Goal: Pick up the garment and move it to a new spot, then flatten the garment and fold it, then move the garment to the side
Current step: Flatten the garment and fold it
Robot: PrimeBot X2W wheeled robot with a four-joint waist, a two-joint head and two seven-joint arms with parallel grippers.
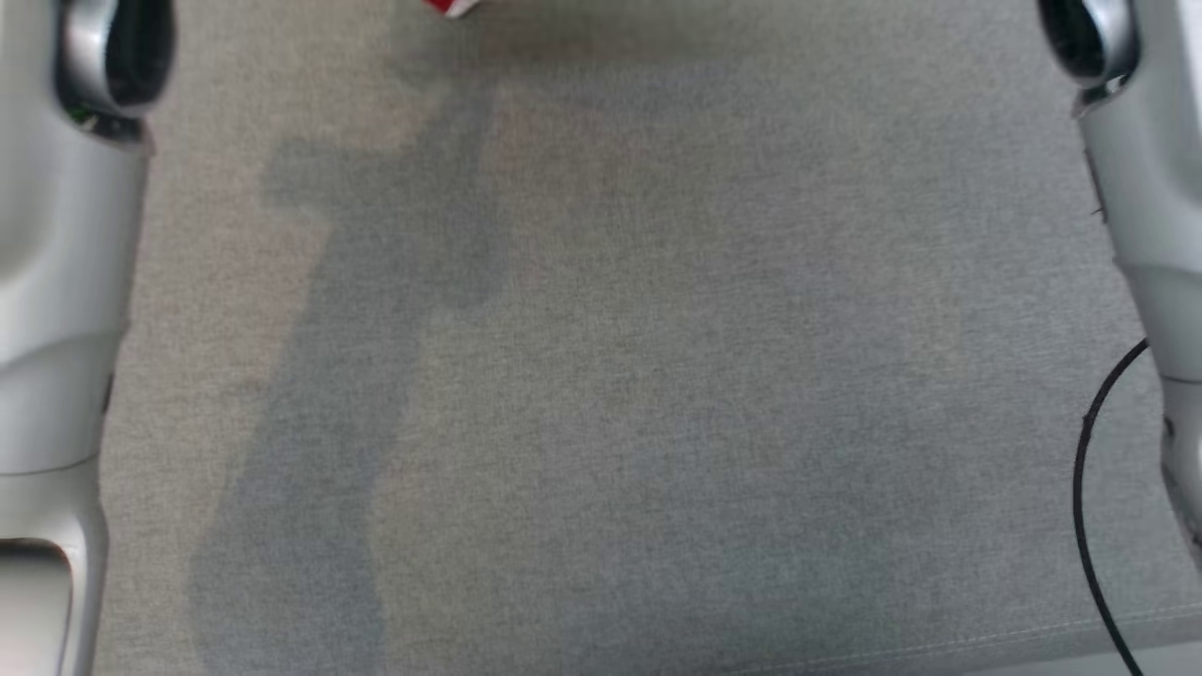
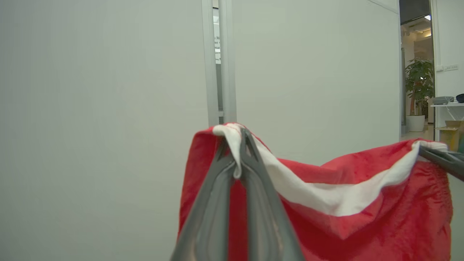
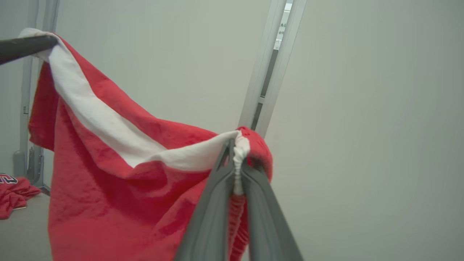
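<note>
Aloft, red garment [image 2: 362,224] hanging, white stripe [image 2: 326,197] spanning sideways, left gripper [image 2: 237,145], right gripper [image 3: 235,152] pinched on its ends

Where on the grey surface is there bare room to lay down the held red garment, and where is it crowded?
The grey surface is bare across its middle, between the left forearm and right forearm. Tighter spots: the black cable at the lower right, and another red garment lying beside a grey post.
</note>
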